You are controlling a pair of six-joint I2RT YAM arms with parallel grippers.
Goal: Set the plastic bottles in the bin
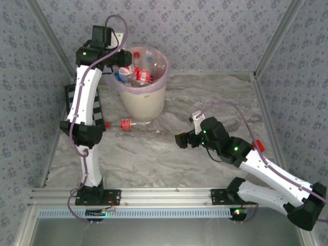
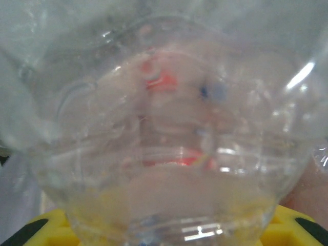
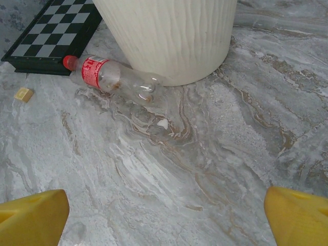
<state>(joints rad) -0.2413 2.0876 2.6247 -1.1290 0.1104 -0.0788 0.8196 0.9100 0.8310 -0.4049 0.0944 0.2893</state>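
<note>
**Left wrist view: bottle held over the bin, one more on the table**

The left gripper (image 1: 122, 57) clasps a clear crushed plastic bottle (image 2: 169, 133) above the round cream-white bin (image 1: 146, 105) with its pink liner, where other bottles (image 1: 143, 76) lie. Letting go looks like the next move. The right gripper (image 3: 166, 215), jaws wide, hovers right of the bin. A red-capped, red-labelled clear bottle (image 3: 110, 77) lies against the bin's base and calls for a low reach.
</note>
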